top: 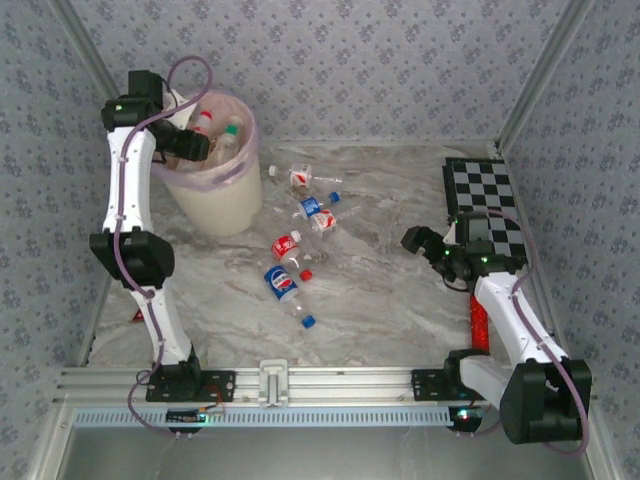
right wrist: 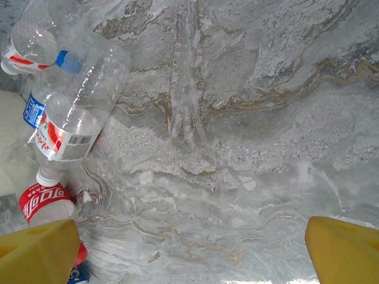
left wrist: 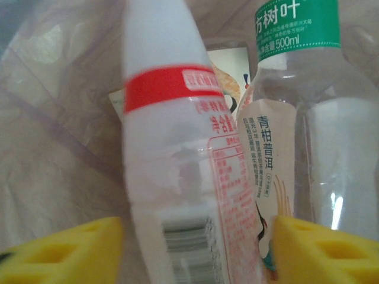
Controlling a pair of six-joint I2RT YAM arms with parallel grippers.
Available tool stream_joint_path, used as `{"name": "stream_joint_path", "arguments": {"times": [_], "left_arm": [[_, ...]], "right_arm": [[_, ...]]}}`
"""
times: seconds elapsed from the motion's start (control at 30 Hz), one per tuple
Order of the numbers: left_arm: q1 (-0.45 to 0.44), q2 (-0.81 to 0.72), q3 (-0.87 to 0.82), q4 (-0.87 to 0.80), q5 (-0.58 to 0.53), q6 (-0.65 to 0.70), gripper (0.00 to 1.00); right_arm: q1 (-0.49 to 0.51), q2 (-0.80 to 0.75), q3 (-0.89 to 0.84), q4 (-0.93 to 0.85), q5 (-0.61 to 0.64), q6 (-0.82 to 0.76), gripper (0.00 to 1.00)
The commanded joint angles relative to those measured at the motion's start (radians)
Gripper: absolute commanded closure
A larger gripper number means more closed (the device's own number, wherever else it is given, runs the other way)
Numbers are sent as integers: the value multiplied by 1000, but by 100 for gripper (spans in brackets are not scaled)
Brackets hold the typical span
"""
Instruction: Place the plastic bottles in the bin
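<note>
Plastic bottle sits between the parted jaws of the left gripper above the bin, apparently free to drop in; right gripper is wide open, empty.

Marbled grey table; black-and-white chequered board lay flat at far right; red cylinder lay nearer, by the right edge; patterned walls around; metal rail along near edge.
</note>
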State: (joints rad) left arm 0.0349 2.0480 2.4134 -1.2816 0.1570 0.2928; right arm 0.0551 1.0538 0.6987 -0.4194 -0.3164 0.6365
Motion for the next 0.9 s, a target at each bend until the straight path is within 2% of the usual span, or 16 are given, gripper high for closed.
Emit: {"name": "stream_joint_path", "arguments": {"times": [0.0,0.07,0.2,0.33,0.43,0.57,0.87], "left_arm": [[4,-22,17,-17,21,18,16],[3,-36,23,3,20,8,8],[0,-50,26,103,-4,-87,6],[-13,-16,20,154,-11,-165,20],[-35,16,-8,168,-23,-174,33],[-69,45,-76,194,-24,-177,45],[-91,55,-213,242,-1,-195,48]], "right_arm": [[3,14,15,-7,22,5,0],[3,27,18,-2,22,1,0],[5,52,13,19,14,1,0],[9,69,7,36,5,8,0],[11,61,7,27,12,3,0],[9,43,8,5,35,0,0],[12,40,13,3,36,0,0]]}}
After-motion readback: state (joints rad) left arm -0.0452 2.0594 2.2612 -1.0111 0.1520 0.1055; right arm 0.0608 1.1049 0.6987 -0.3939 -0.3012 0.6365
